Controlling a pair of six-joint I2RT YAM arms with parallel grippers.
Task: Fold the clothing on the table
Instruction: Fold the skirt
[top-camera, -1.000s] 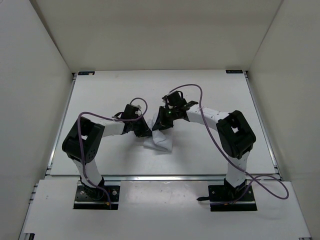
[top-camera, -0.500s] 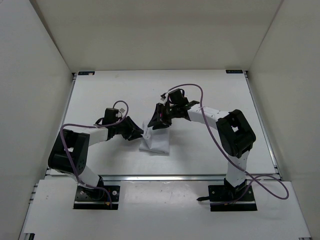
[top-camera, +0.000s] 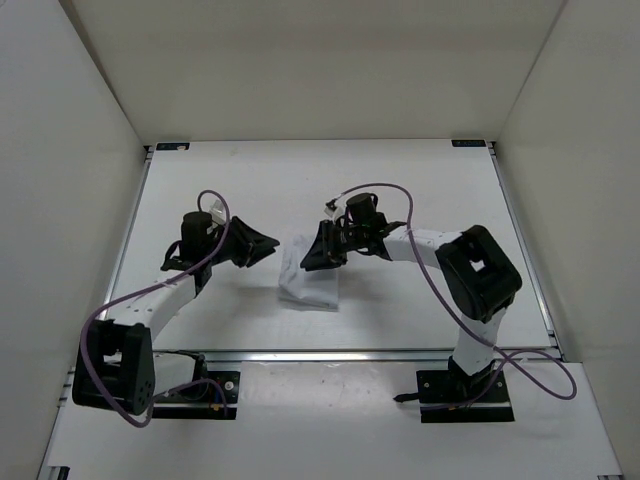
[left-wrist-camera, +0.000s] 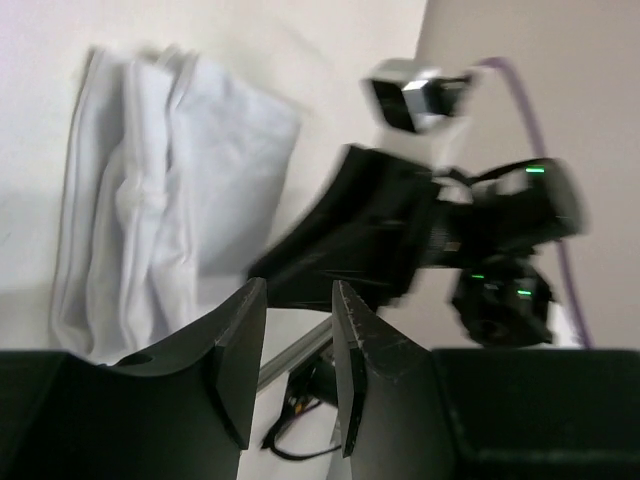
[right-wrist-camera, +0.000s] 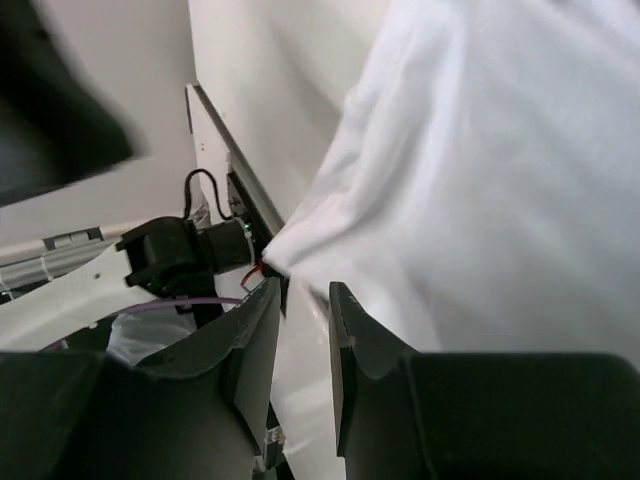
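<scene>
Small folded packet near mid-table, both grippers empty.
Top view: the clothing (top-camera: 310, 280) lies on the table (top-camera: 200, 180), a little toward 6 o'clock; left gripper (top-camera: 268, 245) stands apart at its 10 o'clock, right gripper (top-camera: 310, 258) over its 12 o'clock edge. Left wrist: jaws partly apart, nothing between; the layers look creased and uneven. Right wrist: jaws narrowly apart, holding nothing, cloth just ahead at 1 o'clock. Likely best: lift the right straight up, so no finger snags the top layer.
</scene>
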